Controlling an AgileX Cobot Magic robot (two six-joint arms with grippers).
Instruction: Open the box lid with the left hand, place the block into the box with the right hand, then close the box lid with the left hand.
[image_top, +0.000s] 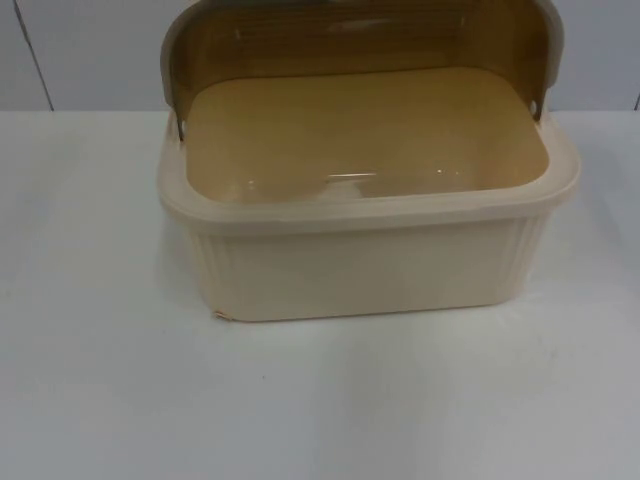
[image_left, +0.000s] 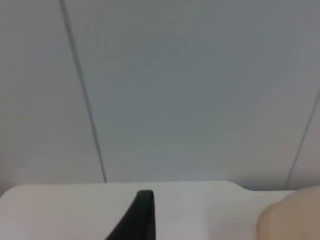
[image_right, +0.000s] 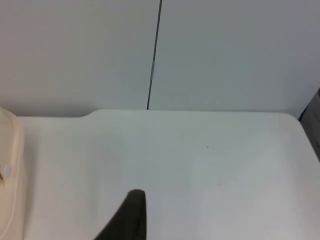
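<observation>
A cream ribbed box (image_top: 365, 265) stands in the middle of the white table, its brown see-through lid (image_top: 350, 45) swung up and back. Its tan inside (image_top: 365, 135) holds nothing that I can make out. My left gripper (image_left: 141, 216) hovers high over the table to the left of the box, whose rounded corner (image_left: 289, 219) shows beside it. My right gripper (image_right: 129, 216) hangs over bare table to the right of the box, with the box's side (image_right: 10, 175) close by. Both arms wait back from the box.
The white table (image_top: 320, 400) stretches wide in front of the box and on both sides. The grey partition wall (image_top: 80, 50) closes off the table behind it. The table's far edge (image_right: 200, 112) meets the wall.
</observation>
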